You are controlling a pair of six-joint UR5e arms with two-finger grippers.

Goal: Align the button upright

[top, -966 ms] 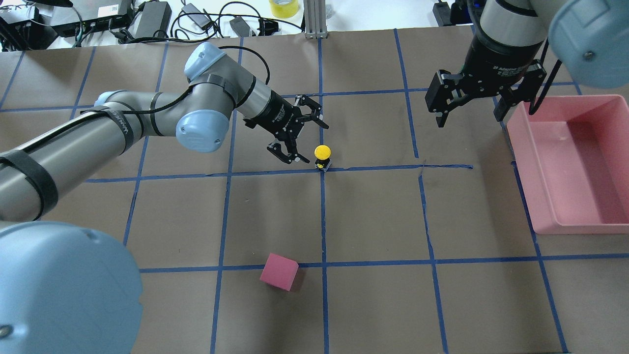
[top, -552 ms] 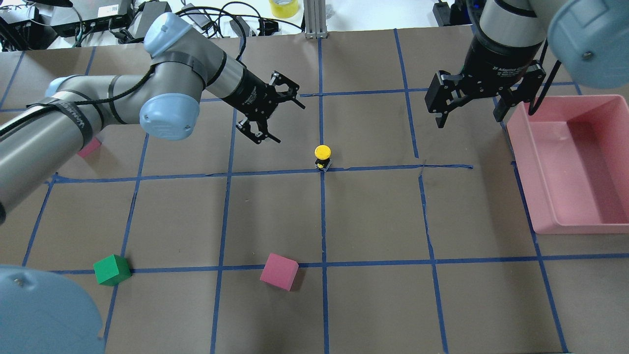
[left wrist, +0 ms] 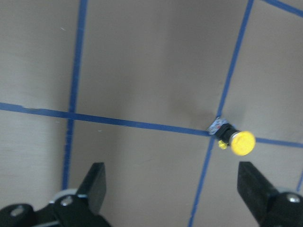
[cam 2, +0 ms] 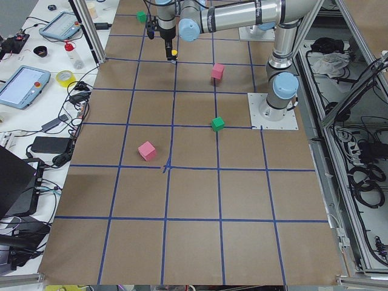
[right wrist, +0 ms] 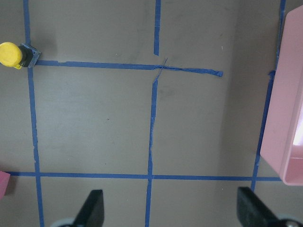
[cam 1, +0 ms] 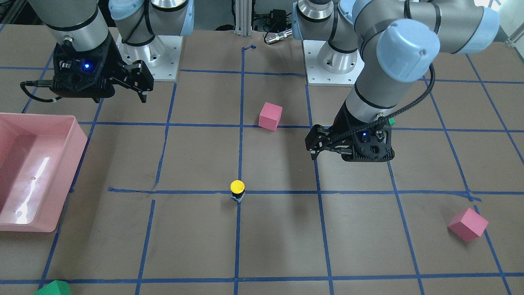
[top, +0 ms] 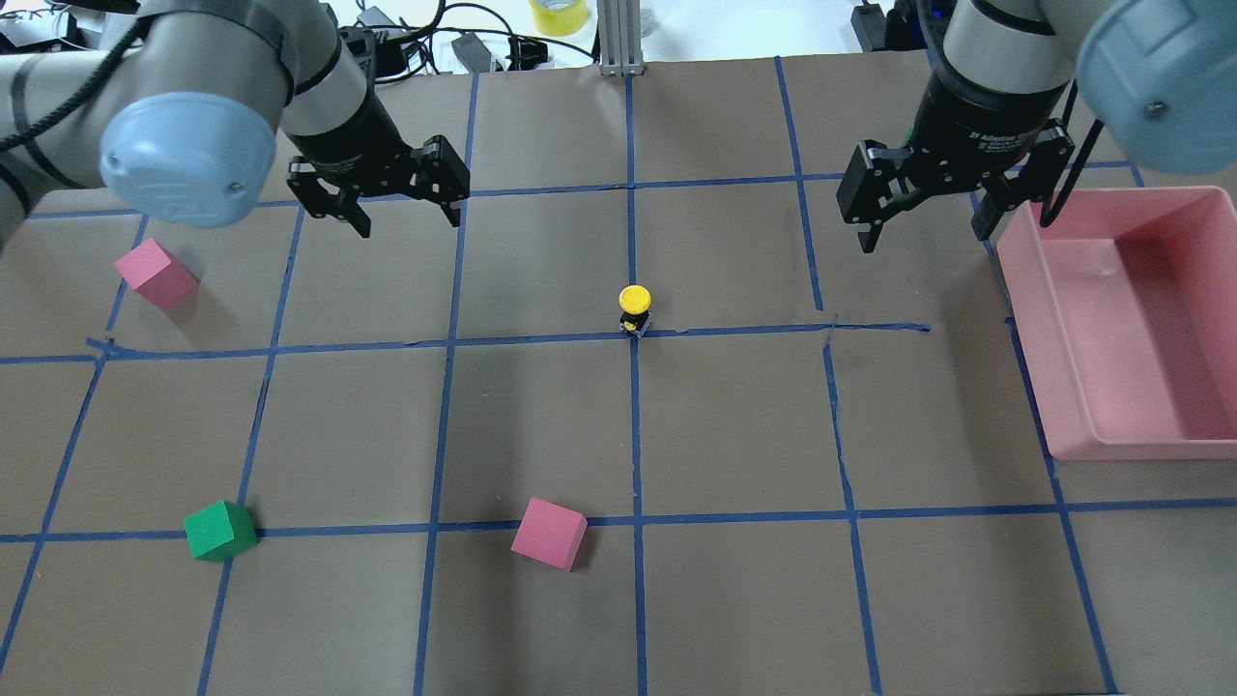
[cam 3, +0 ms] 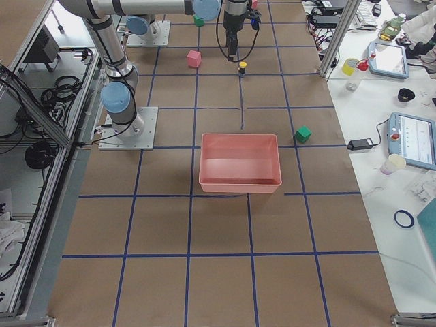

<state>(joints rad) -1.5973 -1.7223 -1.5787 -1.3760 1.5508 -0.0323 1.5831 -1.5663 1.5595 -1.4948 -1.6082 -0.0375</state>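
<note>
The button (top: 634, 307) stands upright on a blue tape crossing at the table's middle, yellow cap on top, black body and grey base below. It also shows in the front view (cam 1: 237, 190), the left wrist view (left wrist: 234, 138) and the right wrist view (right wrist: 16, 55). My left gripper (top: 406, 217) is open and empty, hanging well to the left of the button and behind it; in its wrist view (left wrist: 173, 189) the jaws stand wide apart. My right gripper (top: 923, 232) is open and empty, far right of the button, next to the pink bin.
A pink bin (top: 1140, 329) sits right of the table's middle. One pink cube (top: 548, 533) lies near the front centre, another pink cube (top: 155, 274) at the left, and a green cube (top: 220, 530) at the front left. Cables lie beyond the far edge.
My left arm has drawn back from beside the button to the left and rear, and its gripper now points down, still open. The button and right arm have not moved.
</note>
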